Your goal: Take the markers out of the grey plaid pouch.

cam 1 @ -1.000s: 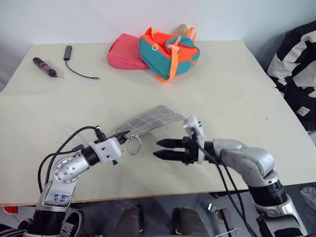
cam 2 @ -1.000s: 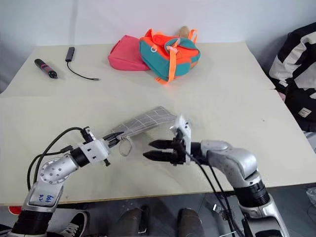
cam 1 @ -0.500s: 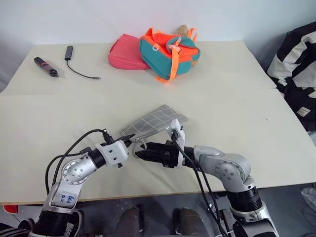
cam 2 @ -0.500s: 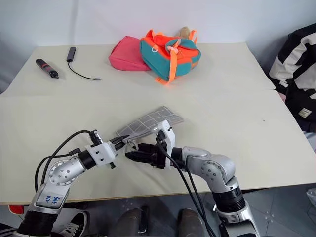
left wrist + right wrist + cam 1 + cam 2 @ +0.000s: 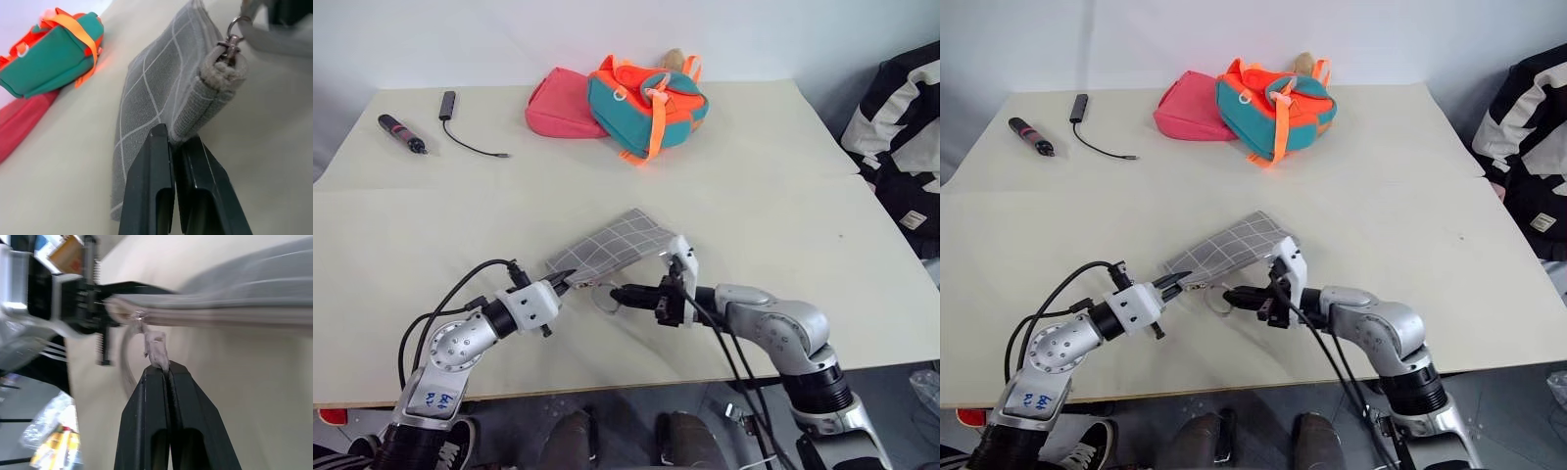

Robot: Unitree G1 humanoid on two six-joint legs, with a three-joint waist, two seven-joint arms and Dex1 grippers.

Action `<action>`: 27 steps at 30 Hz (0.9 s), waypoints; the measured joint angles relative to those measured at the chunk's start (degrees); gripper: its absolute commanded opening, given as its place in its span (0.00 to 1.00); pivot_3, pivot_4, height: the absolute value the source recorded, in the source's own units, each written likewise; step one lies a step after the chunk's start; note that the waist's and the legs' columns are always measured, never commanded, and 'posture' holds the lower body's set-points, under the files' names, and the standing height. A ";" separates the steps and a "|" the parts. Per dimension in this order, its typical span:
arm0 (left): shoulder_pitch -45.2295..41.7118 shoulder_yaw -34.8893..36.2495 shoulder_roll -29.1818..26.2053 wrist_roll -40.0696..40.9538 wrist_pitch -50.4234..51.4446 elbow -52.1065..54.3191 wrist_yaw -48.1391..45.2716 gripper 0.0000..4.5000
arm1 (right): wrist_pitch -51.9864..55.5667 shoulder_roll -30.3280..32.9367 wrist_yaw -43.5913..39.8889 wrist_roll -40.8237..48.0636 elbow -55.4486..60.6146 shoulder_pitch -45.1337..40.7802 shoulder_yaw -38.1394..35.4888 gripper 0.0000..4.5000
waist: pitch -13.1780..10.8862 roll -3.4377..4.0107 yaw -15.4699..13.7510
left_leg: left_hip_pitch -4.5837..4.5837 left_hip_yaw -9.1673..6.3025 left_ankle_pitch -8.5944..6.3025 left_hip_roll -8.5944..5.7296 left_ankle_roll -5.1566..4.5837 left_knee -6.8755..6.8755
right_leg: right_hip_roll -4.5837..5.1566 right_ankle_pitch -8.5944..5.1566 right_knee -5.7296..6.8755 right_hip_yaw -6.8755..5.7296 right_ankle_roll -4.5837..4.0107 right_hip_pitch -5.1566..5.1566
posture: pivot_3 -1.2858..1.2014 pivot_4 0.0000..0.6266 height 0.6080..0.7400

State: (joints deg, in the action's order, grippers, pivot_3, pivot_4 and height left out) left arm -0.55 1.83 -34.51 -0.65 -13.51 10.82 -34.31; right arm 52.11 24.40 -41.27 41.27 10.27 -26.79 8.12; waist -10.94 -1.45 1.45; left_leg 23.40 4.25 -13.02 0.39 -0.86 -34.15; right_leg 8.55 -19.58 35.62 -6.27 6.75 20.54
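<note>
Near the front edge of the table, at about six o'clock from the orange-and-teal backpack, you have the grey plaid pouch raised at its near end and pinched from two sides. Your left gripper is clamped flat on the pouch's corner, and your right gripper has its fingers pressed together on the small fabric zipper tab, with the grey strap loop dangling just beside it. The risk from here is that the tab is a thin scrap held only at the very fingertips, so it could slip free on a brisk pull. The left hold is also just a corner of cloth, and if it gives, the whole pouch may drag along with the zipper instead of opening. Pulling off the line of the zip could jam the slider, I'd judge. You cannot see the markers at all; they are presumably inside the closed pouch, so their position and number are unknown. The slider itself is hard to make out. At ten o'clock, far off, lie a black-and-red pen-like tool and a cable, well clear.
</note>
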 measured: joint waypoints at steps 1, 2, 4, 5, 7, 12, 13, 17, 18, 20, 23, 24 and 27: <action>0.87 0.74 -0.75 1.47 -0.23 0.00 -0.95 0.00 | -1.02 1.95 -1.10 -0.96 -2.00 -0.49 -1.17 0.01 | 0.00 0.00 -0.05 | 0.00 0.00 0.00 0.00 0.00 0.00 | 0.00 0.00 -0.02 0.00 0.00 0.00 | 0.52 0.24 1.00; 1.51 1.52 -1.16 2.63 -0.39 0.00 -1.74 0.00 | -2.50 3.70 -2.34 -2.08 -4.28 -0.92 -1.98 0.01 | 0.00 0.00 -0.09 | 0.00 0.00 -0.01 0.01 -0.01 0.00 | 0.00 0.00 -0.03 0.00 0.00 0.00 | 0.52 0.24 1.00; 1.71 1.95 -1.92 4.08 -0.67 0.03 -2.87 0.00 | -5.20 6.10 -4.48 -4.20 -8.08 -1.87 -2.30 0.01 | 0.00 0.00 -0.23 | 0.00 0.01 -0.01 0.01 -0.02 -0.01 | 0.00 0.00 -0.04 -0.01 0.00 0.00 | 0.52 0.24 1.00; 1.71 1.94 -1.93 4.71 -1.01 0.13 -3.33 0.00 | -7.33 6.40 -6.04 -5.09 -10.04 -2.71 -2.15 0.01 | -0.01 0.01 -0.23 | 0.00 0.03 -0.01 0.01 -0.02 -0.01 | 0.00 0.00 -0.04 -0.01 0.00 0.00 | 0.52 0.24 1.00; 1.69 1.98 -1.93 5.46 -1.38 0.34 -3.93 0.00 | -10.49 7.17 -8.33 -6.79 -12.89 -3.99 -1.93 0.01 | -0.01 0.01 -0.23 | 0.00 0.05 0.02 0.01 -0.06 -0.02 | -0.01 0.00 -0.04 -0.01 0.00 -0.02 | 0.52 0.24 1.00; 3.09 5.07 -3.07 6.95 -1.67 -0.20 -4.56 0.00 | -17.05 13.39 -10.69 -13.33 -23.13 -5.11 -4.07 0.01 | -0.01 0.01 -1.06 | 0.00 0.16 0.04 0.06 -0.32 -0.08 | -0.03 0.01 -0.10 0.02 0.02 -0.02 | 0.52 0.24 1.00; 2.91 5.06 -3.00 7.15 -1.68 -0.21 -4.63 0.00 | -17.81 13.06 -11.28 -13.74 -23.55 -5.40 -4.08 0.01 | -0.01 0.01 -1.03 | 0.00 0.25 0.02 0.15 -0.28 -0.10 | -0.08 0.02 -0.11 0.05 0.00 0.00 | 0.52 0.24 1.00; 2.85 5.56 -3.00 7.41 -1.88 -0.39 -4.67 0.00 | -18.48 12.68 -12.28 -14.46 -23.74 -5.37 -4.08 0.01 | -0.01 0.01 -1.17 | -0.02 0.28 0.01 0.21 -0.26 -0.10 | -0.11 0.04 -0.11 0.05 -0.02 0.00 | 0.52 0.24 1.00; 2.83 6.00 -2.97 7.45 -1.94 -0.44 -4.63 0.00 | -18.53 12.35 -12.39 -14.85 -23.42 -5.26 -4.08 0.01 | -0.01 0.01 -1.21 | -0.02 0.29 0.00 0.21 -0.26 -0.10 | -0.11 0.04 -0.11 0.05 -0.02 0.00 | 0.52 0.24 1.00; 2.50 6.50 -2.65 8.01 -1.50 -0.45 -4.56 0.00 | -18.55 11.64 -12.48 -15.16 -22.66 -5.13 -4.08 0.05 | -0.01 0.02 -1.29 | -0.01 0.29 -0.12 0.21 -0.08 -0.12 | -0.09 0.04 -0.12 0.06 -0.03 0.00 | 0.52 0.24 1.00; 1.95 6.59 -1.61 10.78 1.48 -0.12 -4.60 0.00 | -18.14 11.55 -14.24 -14.83 -21.60 -5.13 -4.14 0.18 | -0.01 0.02 -1.31 | -0.01 0.29 -0.17 0.21 -0.03 -0.14 | -0.09 0.05 -0.11 0.07 -0.03 -0.01 | 0.52 0.24 1.00; 1.89 6.59 -1.35 12.17 3.11 0.19 -4.68 0.00 | -18.24 11.71 -14.68 -14.84 -21.25 -5.13 -4.16 0.26 | -0.01 0.02 -1.31 | -0.01 0.29 -0.17 0.22 -0.03 -0.14 | -0.10 0.05 -0.11 0.07 -0.03 -0.01 | 0.52 0.24 1.00; 1.68 6.60 -1.23 14.65 6.47 1.21 -4.74 0.00 | -17.89 12.16 -15.39 -14.48 -20.79 -5.15 -5.68 0.47 | -0.02 0.03 -1.41 | 0.00 0.29 -0.17 0.21 -0.04 -0.16 | -0.10 0.05 -0.11 0.06 -0.03 -0.01 | 0.52 0.24 1.00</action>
State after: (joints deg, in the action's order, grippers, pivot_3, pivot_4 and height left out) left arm 1.13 8.43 -35.73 14.00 -7.04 12.03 -39.05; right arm 34.22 36.55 -56.66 26.79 -10.51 -31.94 2.44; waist -10.95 -1.42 0.05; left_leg 23.39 4.54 -13.19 0.60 -0.90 -34.31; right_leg 8.45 -19.53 35.51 -6.21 6.72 20.53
